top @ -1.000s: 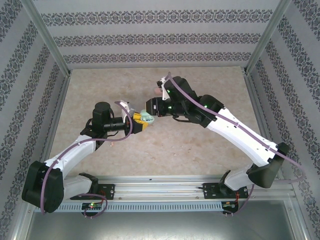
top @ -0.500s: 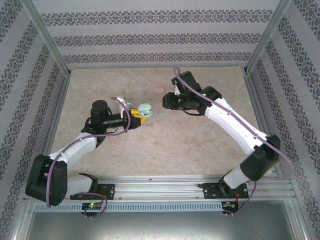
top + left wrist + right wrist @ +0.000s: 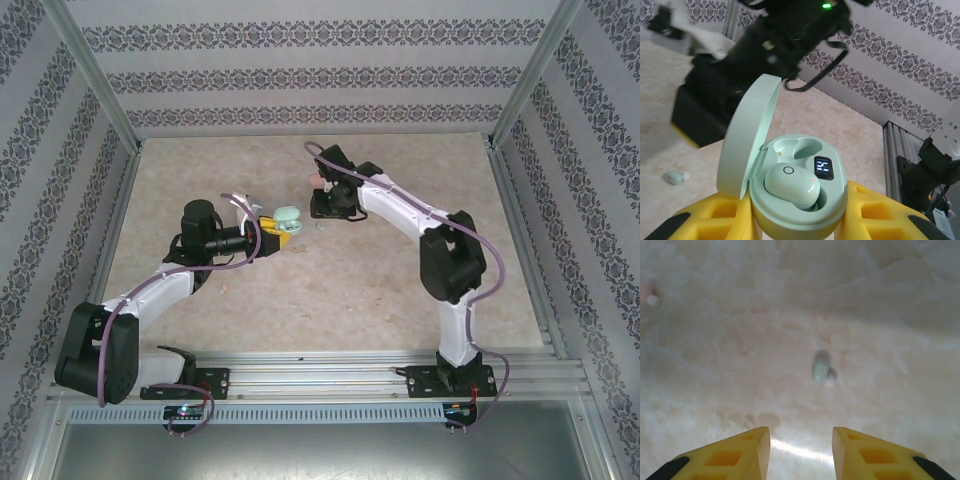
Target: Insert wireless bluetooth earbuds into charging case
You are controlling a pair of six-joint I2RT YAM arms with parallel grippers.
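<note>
The left gripper [image 3: 281, 228] is clamped on the mint green case [image 3: 837, 194]. Its yellow fingers [image 3: 715, 215] press on the case from both sides. The lid [image 3: 747, 140] stands open. One mint bud [image 3: 790, 184] sits snug in the near hole of the case. The hole [image 3: 802, 149] next to it is empty. A little screen [image 3: 823, 167] on the case glows with white marks.

The right gripper [image 3: 801, 450] hangs over the table [image 3: 890, 315]. Its fingers are apart, and nothing is between them. The loose mint bud [image 3: 820, 367] lies on the table just ahead of those fingers. A small pink thing [image 3: 647, 292] lies far off to the side. It is blurry, but it may be a pink bud.
</note>
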